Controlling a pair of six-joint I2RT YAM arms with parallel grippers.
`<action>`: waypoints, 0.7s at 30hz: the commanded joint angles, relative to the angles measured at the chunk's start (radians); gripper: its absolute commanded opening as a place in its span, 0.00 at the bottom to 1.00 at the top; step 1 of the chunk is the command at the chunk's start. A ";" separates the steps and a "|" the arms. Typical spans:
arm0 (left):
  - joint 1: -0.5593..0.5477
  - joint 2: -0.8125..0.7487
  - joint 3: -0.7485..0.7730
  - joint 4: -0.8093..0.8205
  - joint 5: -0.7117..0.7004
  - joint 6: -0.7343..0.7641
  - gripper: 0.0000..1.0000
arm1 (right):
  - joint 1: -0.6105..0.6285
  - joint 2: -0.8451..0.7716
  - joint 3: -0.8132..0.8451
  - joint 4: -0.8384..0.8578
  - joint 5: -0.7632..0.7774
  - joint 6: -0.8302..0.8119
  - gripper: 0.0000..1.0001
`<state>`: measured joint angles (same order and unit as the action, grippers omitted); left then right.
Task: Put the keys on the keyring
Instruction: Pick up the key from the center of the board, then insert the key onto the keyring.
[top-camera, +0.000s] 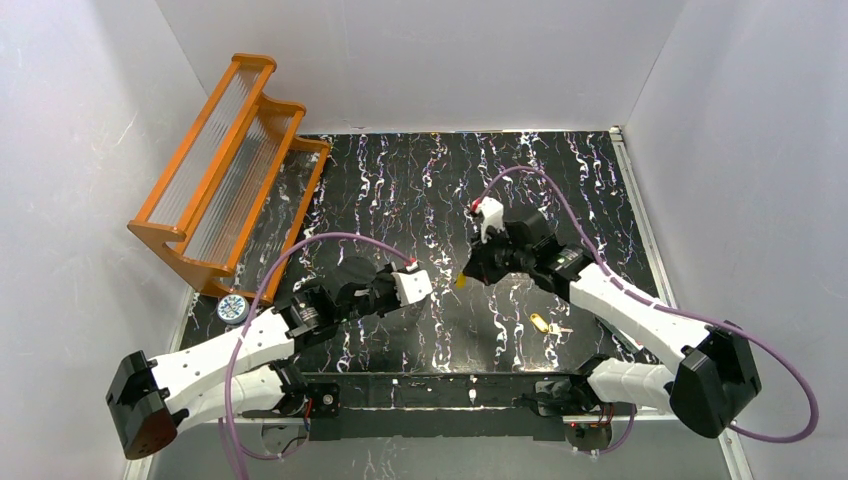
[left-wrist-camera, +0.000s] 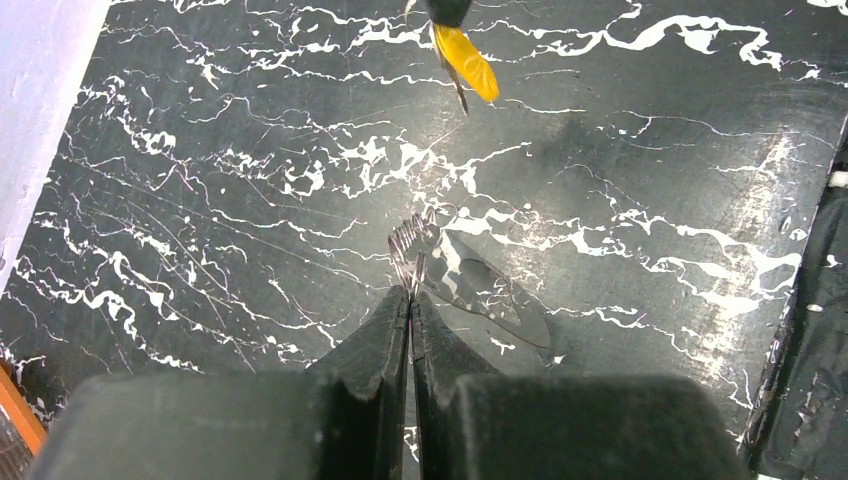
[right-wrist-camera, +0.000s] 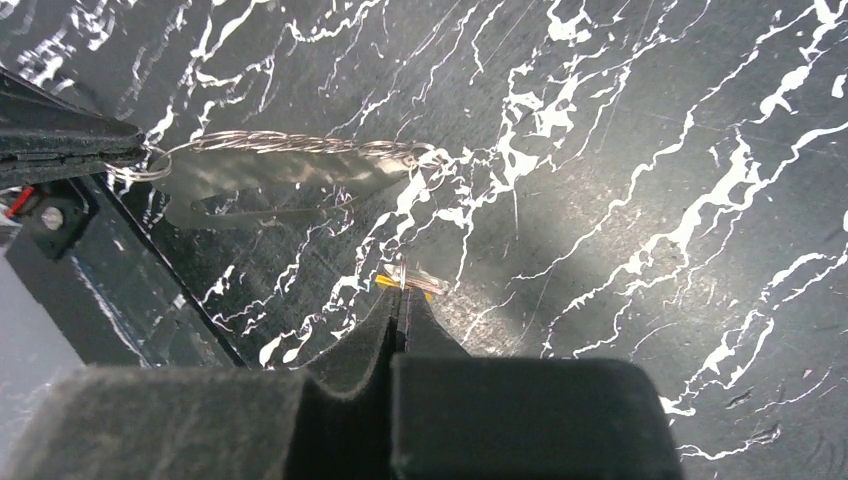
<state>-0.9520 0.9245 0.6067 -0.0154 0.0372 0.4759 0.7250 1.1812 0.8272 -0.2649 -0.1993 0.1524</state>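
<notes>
My left gripper (left-wrist-camera: 411, 292) is shut on one end of the keyring (left-wrist-camera: 406, 248), a thin silvery twisted loop that juts out from its fingertips above the black marbled table. In the right wrist view the keyring (right-wrist-camera: 290, 146) stretches sideways from the left gripper (right-wrist-camera: 135, 150). Just below it my right gripper (right-wrist-camera: 402, 290) is shut on a key (right-wrist-camera: 425, 283) with a yellow head. In the left wrist view that key (left-wrist-camera: 468, 62) hangs a short way beyond the ring's free end, apart from it. A second yellow-headed key (top-camera: 545, 324) lies on the table by the right arm.
An orange rack (top-camera: 225, 170) with ribbed clear shelves leans at the back left. A small round blue-and-white object (top-camera: 233, 308) sits near its foot by the left arm. White walls close in the table on three sides.
</notes>
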 joint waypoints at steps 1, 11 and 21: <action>-0.002 -0.036 0.089 -0.084 -0.003 0.012 0.00 | -0.079 -0.037 -0.012 0.040 -0.198 -0.009 0.01; -0.002 -0.078 0.187 -0.343 -0.099 0.012 0.00 | -0.128 0.015 -0.038 0.090 -0.393 -0.023 0.01; -0.004 0.107 0.096 -0.084 0.070 -0.049 0.00 | -0.130 0.040 -0.082 0.165 -0.565 -0.038 0.01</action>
<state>-0.9520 1.0283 0.7715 -0.2607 0.0189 0.4568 0.5995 1.2240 0.7692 -0.1764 -0.6483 0.1341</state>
